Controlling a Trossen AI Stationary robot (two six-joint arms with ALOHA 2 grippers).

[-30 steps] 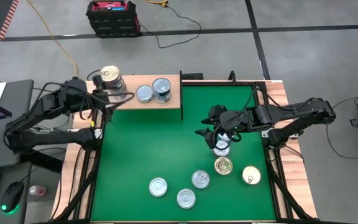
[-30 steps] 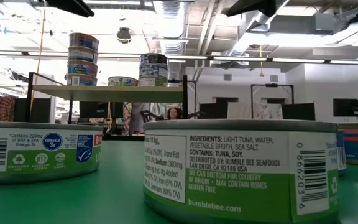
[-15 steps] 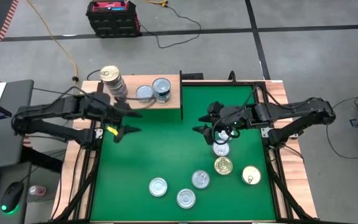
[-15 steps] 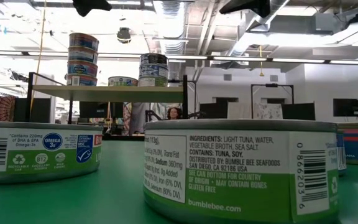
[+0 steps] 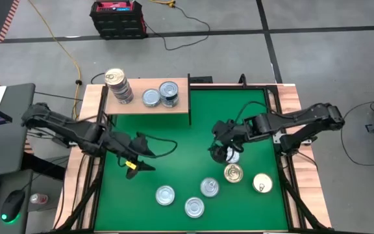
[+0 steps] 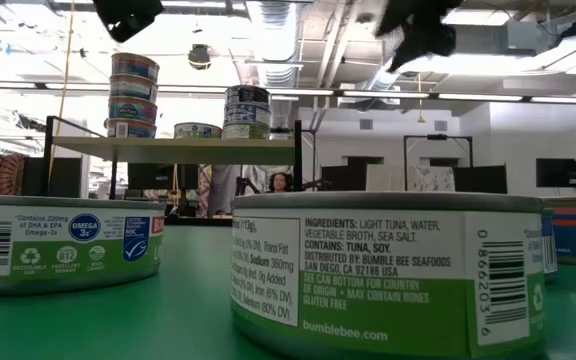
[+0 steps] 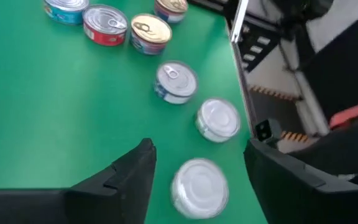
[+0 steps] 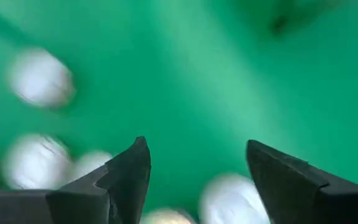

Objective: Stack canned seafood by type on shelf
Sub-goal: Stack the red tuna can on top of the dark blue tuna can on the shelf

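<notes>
A: Where is the left gripper?

B: Over the green mat, well clear of the shelf. Its two fingers stand apart with nothing between them — released. In its wrist view a silver tin lies on the mat in line with the gap, just ahead of the tips, not touched.

A: And the right gripper?

B: Also above the mat, hanging well above the tins. Its jaws are spread wide and empty; the wrist view shows a pale tin and part of a gold one low between the fingers, with blurred pale tins around them.

A: Where is the canned seafood?

B: Part of it is on the shelf at the mat's far corner: a tall stack at one end, then a single silver-lidded tin, and a short stack beside it. All of that is well apart from both sets of jaws. The rest is loose on the mat — a gold-lidded tin just past the right jaws, another farther out, and three silver ones between the two grippers, toward the near edge.

A: Anything close to the low camera?

B: Two green-labelled tins fill the foreground, upright on the mat.
</notes>
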